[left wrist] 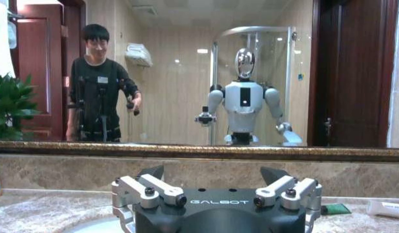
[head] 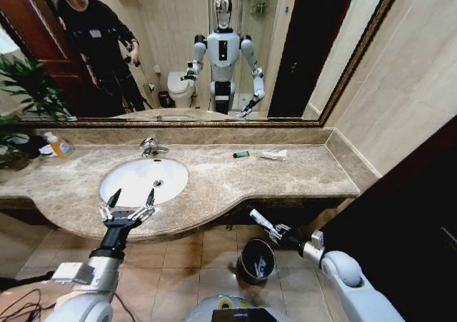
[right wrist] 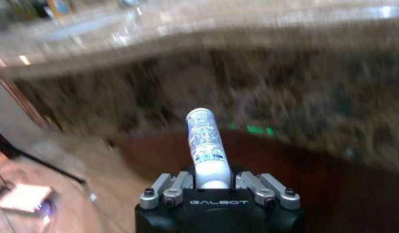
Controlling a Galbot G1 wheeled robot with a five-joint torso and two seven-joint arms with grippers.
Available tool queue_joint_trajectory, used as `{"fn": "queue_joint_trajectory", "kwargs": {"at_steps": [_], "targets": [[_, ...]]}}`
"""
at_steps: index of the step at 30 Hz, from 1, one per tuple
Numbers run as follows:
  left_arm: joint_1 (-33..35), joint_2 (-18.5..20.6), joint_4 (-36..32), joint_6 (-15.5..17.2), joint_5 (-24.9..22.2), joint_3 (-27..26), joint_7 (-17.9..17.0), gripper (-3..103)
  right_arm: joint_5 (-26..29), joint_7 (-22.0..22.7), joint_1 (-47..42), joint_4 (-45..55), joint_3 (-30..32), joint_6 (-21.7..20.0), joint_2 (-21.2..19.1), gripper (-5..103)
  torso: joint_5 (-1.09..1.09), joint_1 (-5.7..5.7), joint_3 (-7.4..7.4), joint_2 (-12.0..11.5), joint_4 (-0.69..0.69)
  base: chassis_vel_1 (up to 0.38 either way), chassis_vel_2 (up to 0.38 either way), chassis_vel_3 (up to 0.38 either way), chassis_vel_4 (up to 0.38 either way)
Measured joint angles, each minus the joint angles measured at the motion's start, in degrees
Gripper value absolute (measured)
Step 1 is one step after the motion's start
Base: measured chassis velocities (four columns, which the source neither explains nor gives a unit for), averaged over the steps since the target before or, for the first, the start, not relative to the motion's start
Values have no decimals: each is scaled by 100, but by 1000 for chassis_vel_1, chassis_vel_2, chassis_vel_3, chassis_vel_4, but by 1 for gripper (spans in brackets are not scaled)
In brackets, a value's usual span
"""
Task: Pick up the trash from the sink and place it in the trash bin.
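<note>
White tube [right wrist: 206,141] pinched in right fingers [right wrist: 247,182].

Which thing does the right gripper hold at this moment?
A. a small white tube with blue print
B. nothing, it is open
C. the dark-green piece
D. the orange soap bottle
A: the right gripper is shut on the white tube with blue print, below the counter edge and just above the trash bin.
</note>
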Motion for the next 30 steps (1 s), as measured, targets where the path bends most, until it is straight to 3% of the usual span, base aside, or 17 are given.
{"fn": "queue_joint_trajectory", "kwargs": {"at_steps": [2, 3, 6, 7, 10, 19, 27, 30], "targets": [[0, 0, 0, 0, 0, 0, 0, 100, -400, 524, -2, -171, -83, -9, 141, 29, -2, 0, 0, 0, 0, 0, 0, 0, 0], [0, 0, 0, 0, 0, 0, 0, 100, -400, 524, -2, -171, -83, -9, 141, 29, -2, 0, 0, 0, 0, 0, 0, 0, 0], [0, 0, 0, 0, 0, 0, 0, 100, -1034, 1511, 88, -528, -298, -11, 407, 29, 0, 0, 0, 0, 0, 0, 0, 0, 0], [0, 0, 0, 0, 0, 0, 0, 100, -1034, 1511, 88, -528, -298, -11, 407, 29, 0, 0, 0, 0, 0, 0, 0, 0, 0], [0, 0, 0, 0, 0, 0, 0, 100, -1251, 2221, 158, -878, -462, -39, 687, 29, 1, 0, 0, 0, 0, 0, 0, 0, 0], [0, 0, 0, 0, 0, 0, 0, 100, -1456, 2216, 108, -1147, -609, -34, 953, 29, 0, 0, 0, 0, 0, 0, 0, 0, 0], [0, 0, 0, 0, 0, 0, 0, 100, -1483, 2250, 179, -1600, -727, 314, 1060, 27, 1, 0, 0, 0, 0, 0, 0, 0, 0], [0, 0, 0, 0, 0, 0, 0, 100, -1545, 2326, 188, -1758, -783, 421, 1095, 42, 0, 0, 0, 0, 0, 0, 0, 0, 0]]}}
